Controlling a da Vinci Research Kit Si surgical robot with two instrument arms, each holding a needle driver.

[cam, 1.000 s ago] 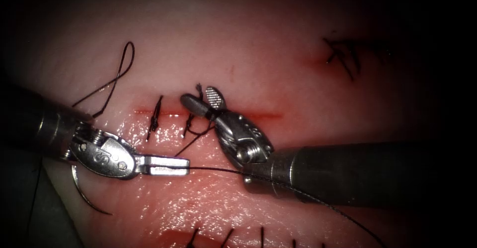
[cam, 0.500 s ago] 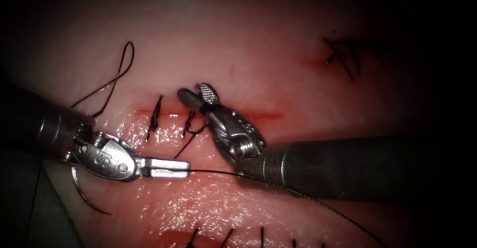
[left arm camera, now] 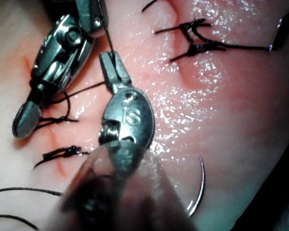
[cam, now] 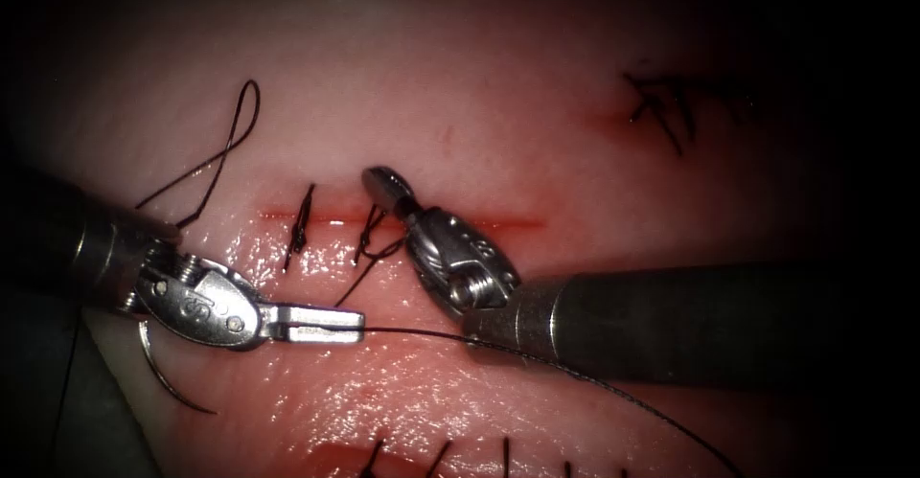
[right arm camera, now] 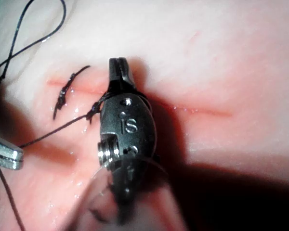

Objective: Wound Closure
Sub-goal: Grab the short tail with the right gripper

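The cut runs across the tissue with two knotted stitches at its left end. My right tool comes in from the right, its jaws shut just above the second stitch, on that stitch's short thread tail. Below the cut, my left tool is shut on the long thread, which trails off to the lower right. The curved needle lies free on the tissue under the left tool, held by neither. Close up, the right jaws meet over the knot, and the needle lies bare.
A loop of slack thread lies on the tissue at the upper left. Older dark stitches sit at the upper right, and several more along the bottom edge. Red fluid wets the tissue below the cut.
The right tool's jaws, open around the second stitch's upright tail a second ago, have closed on it. The left tool, the long thread and the needle have stayed put.
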